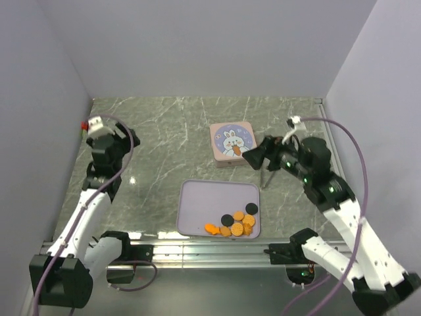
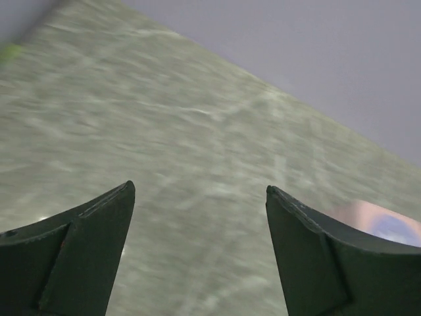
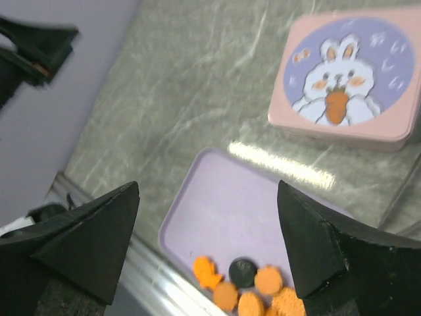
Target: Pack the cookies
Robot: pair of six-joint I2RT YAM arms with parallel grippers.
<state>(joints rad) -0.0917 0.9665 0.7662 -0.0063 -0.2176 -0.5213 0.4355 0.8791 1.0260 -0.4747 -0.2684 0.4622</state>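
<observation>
Cookies (image 1: 235, 222) cluster in a left-right row at the near right corner of the lilac tray (image 1: 205, 205), on a green marbled tabletop (image 1: 161, 141) between pale walls (image 1: 197, 46); left pincer (image 2: 198, 189) and right pincer (image 3: 208, 187) gape apart.

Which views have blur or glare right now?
Left wrist: marble tabletop smeared throughout, pink tin soft at the right edge. Right wrist: fairly sharp, cookies readable, glare streak on the tabletop between tin and lilac tray. Top external: sharp, glare patches along the tabletop's near edge.

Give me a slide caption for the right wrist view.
Open right gripper facing a lilac tray holding cookies, pink rabbit tin beside it.
</observation>
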